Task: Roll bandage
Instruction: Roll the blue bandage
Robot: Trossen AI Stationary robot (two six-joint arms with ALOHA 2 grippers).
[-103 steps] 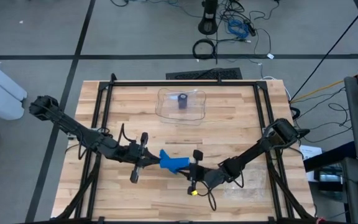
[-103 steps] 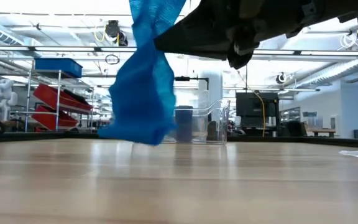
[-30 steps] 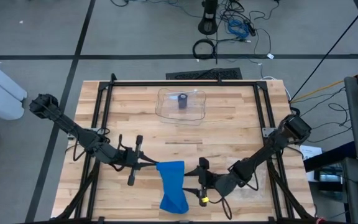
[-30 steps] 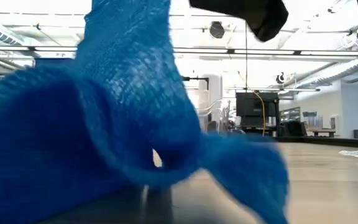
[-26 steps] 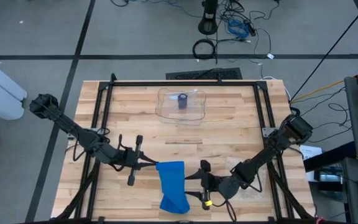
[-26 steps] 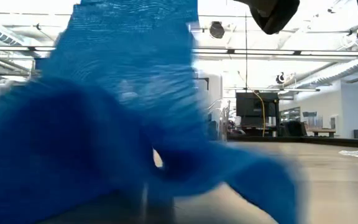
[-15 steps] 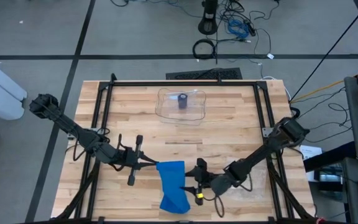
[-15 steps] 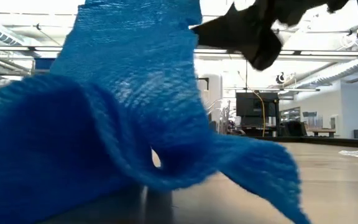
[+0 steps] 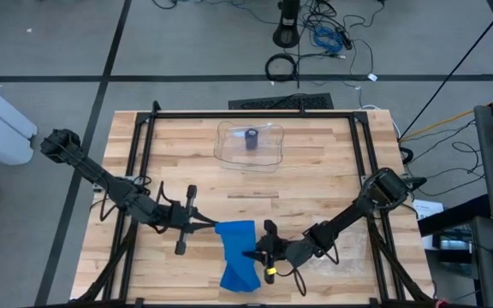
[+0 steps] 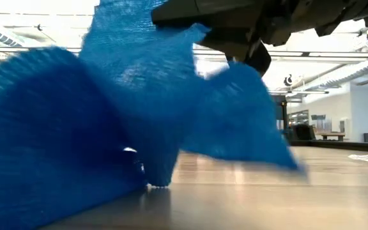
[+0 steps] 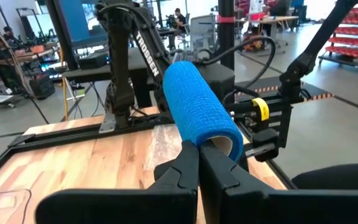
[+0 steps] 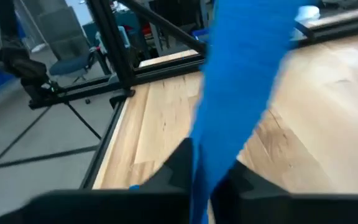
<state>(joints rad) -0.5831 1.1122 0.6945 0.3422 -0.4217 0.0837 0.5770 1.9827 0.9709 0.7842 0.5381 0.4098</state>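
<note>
A: Both the roll and the strip of the blue bandage (image 9: 236,253), at the table's six o'clock, are now gripped?

B: Yes. The right gripper (image 9: 255,251) was closed on it just now; the left gripper (image 9: 210,228) is kept clamped. Rolling can proceed.

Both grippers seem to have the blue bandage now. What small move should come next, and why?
Probably the right gripper, shut on the loose blue strip, should draw it gently taut. The left gripper is shut on the bandage roll, yet the strip sags in folds onto the table, and a slack strip would wind unevenly.
</note>
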